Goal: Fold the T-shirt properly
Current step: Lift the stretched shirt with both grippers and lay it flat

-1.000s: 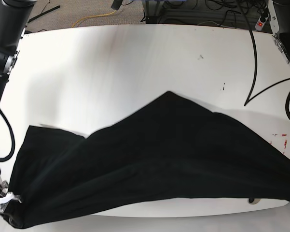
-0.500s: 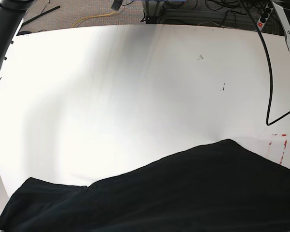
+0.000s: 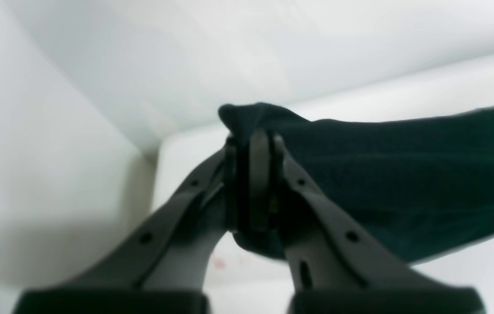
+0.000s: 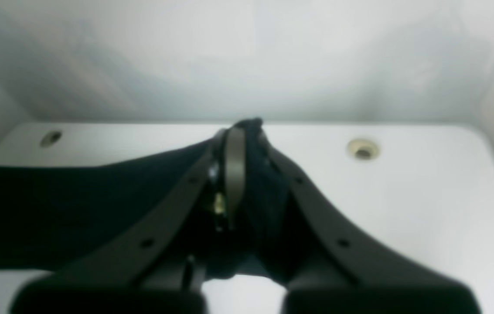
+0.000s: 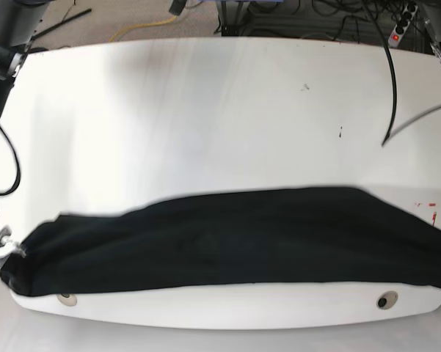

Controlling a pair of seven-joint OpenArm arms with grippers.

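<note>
At the left near corner of the white bench (image 5: 205,103), the right pincer (image 4: 240,144) is clamped shut on a bunched end of the black T-shirt (image 5: 227,238). From there the shirt stretches as one long dark band along the bench's near edge, reaching the right side. At that right end the left pincer (image 3: 253,144) is likewise closed tight on a fold of the fabric.

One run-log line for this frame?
left gripper: shut on T-shirt | right gripper: shut on T-shirt | T-shirt: stretched between both, near table edge
</note>
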